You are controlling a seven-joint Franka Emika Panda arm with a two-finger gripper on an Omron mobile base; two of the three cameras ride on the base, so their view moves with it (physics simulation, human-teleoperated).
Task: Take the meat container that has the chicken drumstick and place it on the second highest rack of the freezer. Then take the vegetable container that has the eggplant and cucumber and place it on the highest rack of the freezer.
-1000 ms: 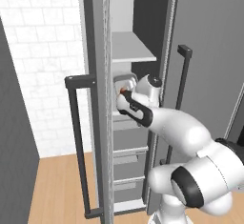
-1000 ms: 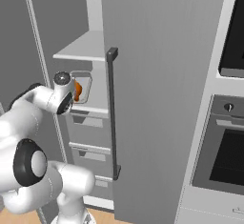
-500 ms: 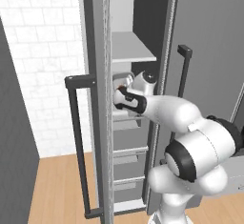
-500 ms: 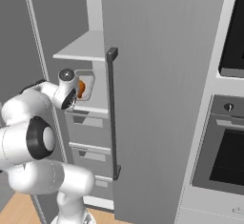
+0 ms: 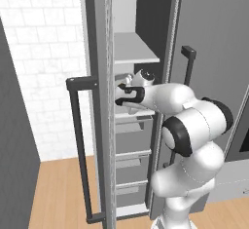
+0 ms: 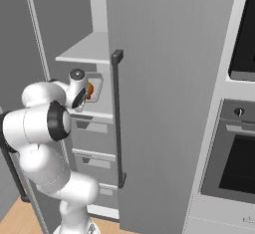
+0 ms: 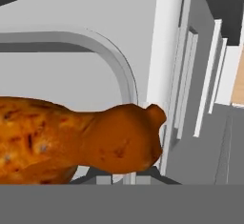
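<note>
Since a second ago the arm has folded in closer to the cabinet and carried the pale, shallow meat container (image 6: 93,89) deeper into the opening, so less of it shows past the door edge. Its glossy orange-brown chicken drumstick (image 7: 71,139) lies across the lower half of the hand view, inside the tray's rounded white rim. The gripper (image 5: 125,95), at centre frame in the left base view, has its jaws clamped on the meat container at the near edge. It sits just over the lower pale grey shelf, below the highest rack (image 5: 133,50) of the tall grey freezer (image 6: 169,78). Whether the tray's base rests on that shelf I cannot tell. Letting go too early would likely tip the container forward off the lip; pushing on could knock it against the inner wall. The jaw tips themselves are in view below the drumstick.
</note>
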